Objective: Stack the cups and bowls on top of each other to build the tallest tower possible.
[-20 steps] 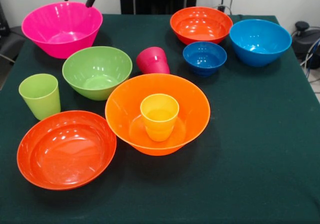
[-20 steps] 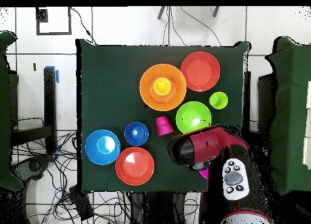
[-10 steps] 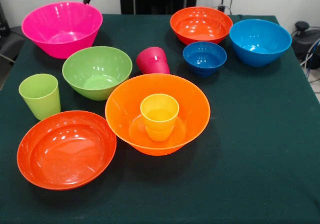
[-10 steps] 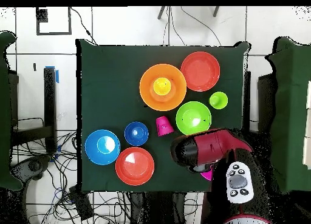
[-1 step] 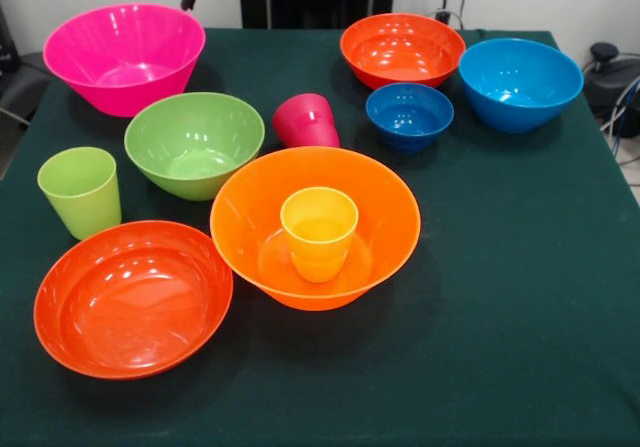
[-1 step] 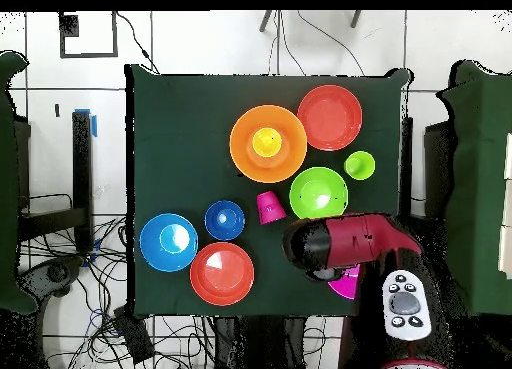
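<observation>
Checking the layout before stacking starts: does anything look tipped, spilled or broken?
The pink cup does not stand like the others; it looks upside down or tilted, between the green bowl and the small blue bowl. Nothing looks spilled or broken.

In the front view, a cup (image 5: 319, 233) is standing inside the central bowl (image 5: 250, 237). A shallow bowl (image 5: 133, 299) is sitting at its near left, with a second cup (image 5: 80, 191) and a mid-sized bowl (image 5: 194, 144) behind. A third cup (image 5: 306, 120) is sitting just right of that bowl. The biggest bowl (image 5: 124, 57) is sitting far left. Far right, the smallest bowl (image 5: 409, 116) is sitting before another shallow bowl (image 5: 402, 49), beside a rightmost bowl (image 5: 520, 83).
</observation>
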Controlling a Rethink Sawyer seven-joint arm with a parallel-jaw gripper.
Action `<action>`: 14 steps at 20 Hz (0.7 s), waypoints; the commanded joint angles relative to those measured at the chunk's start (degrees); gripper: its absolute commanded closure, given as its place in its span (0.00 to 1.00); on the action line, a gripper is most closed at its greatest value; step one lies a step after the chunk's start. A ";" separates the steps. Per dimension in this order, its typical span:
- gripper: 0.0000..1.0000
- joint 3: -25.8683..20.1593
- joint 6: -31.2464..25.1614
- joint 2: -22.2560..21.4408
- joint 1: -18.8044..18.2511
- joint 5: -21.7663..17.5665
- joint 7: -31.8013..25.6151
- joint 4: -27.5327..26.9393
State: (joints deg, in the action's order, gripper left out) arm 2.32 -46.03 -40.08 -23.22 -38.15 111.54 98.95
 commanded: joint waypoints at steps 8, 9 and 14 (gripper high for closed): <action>0.00 -7.62 0.40 1.29 -2.71 4.65 -5.37 3.92; 0.00 -7.79 0.66 1.46 -2.89 4.60 -5.42 3.88; 0.00 -11.24 3.56 3.78 -5.82 3.98 -8.73 3.96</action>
State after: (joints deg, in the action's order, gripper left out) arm -0.22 -46.03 -40.72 -27.61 -35.38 111.54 101.11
